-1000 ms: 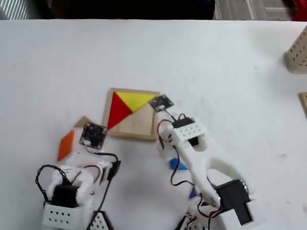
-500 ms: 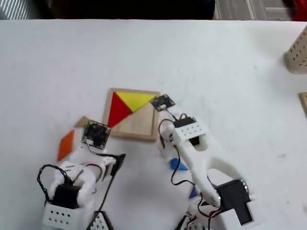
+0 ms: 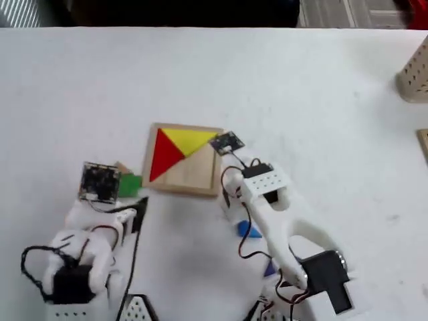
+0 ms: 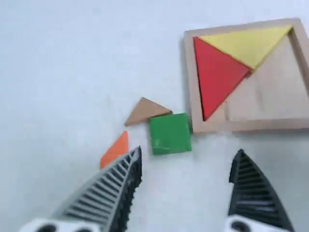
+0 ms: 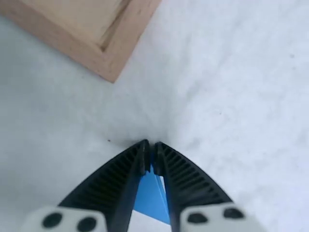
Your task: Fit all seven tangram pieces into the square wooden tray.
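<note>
The square wooden tray [image 3: 200,184] holds a red triangle [image 3: 164,155] and a yellow triangle [image 3: 189,139]; its other half is bare wood. Left of it lie a green square [image 3: 129,184] and a brown triangle [image 3: 121,167]. In the left wrist view my left gripper [image 4: 186,157] hangs open above the table, just short of the green square [image 4: 169,133], with the brown triangle [image 4: 145,111] and an orange piece [image 4: 116,149] nearby. My right gripper [image 5: 150,146] is shut near a tray corner [image 5: 113,72], with a blue piece [image 5: 150,195] showing behind its tips.
A blue piece [image 3: 247,231] and a purple piece [image 3: 269,269] lie on the table by the right arm [image 3: 281,221]. Perforated wooden blocks [image 3: 416,77] stand at the far right edge. The white table stretches wide beyond the tray.
The left arm has swung left and back from the tray, uncovering the green square and hiding the orange piece in the high view. The right arm has not moved.
</note>
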Robot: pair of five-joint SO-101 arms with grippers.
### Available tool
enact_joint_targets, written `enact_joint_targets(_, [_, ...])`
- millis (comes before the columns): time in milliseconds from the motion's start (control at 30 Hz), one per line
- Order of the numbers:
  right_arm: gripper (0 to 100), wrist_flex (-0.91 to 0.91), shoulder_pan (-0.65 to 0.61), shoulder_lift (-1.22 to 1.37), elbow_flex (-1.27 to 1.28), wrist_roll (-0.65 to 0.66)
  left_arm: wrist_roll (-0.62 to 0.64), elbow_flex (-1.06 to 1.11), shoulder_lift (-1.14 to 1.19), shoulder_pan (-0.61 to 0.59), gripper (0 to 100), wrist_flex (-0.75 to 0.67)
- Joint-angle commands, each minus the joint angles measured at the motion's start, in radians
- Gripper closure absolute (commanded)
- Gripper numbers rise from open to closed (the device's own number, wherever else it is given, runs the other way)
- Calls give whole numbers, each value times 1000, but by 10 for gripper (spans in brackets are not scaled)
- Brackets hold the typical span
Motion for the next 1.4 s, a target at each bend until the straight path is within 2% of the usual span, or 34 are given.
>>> enact_joint_targets(0, [974, 16, 16, -24, 0, 14, -23, -169, -2, -117, 702, 54])
enact_joint_targets(167, [974, 16, 16, -24, 0, 14, -20, -261, 73, -240, 703, 60])
enact_joint_targets(300, [974, 16, 16, -24, 0, 14, -17, -371, 328, -291, 703, 58])
enact_joint_targets(467, [974, 16, 16, -24, 0, 14, -17, -485, 593, -292, 703, 52])
enact_joint_targets(667, [974, 16, 16, -24, 0, 14, -17, -545, 688, -294, 703, 31])
enact_joint_targets(1000, [978, 16, 16, -24, 0, 11, -32, -629, 892, -403, 701, -5])
enact_joint_targets(1233, [977, 16, 84, -24, -3, 5, -450, -654, 1069, -369, 700, -21])
enact_joint_targets(1367, [975, 16, 128, -24, -3, 6, -654, -643, 1148, -374, 702, -106])
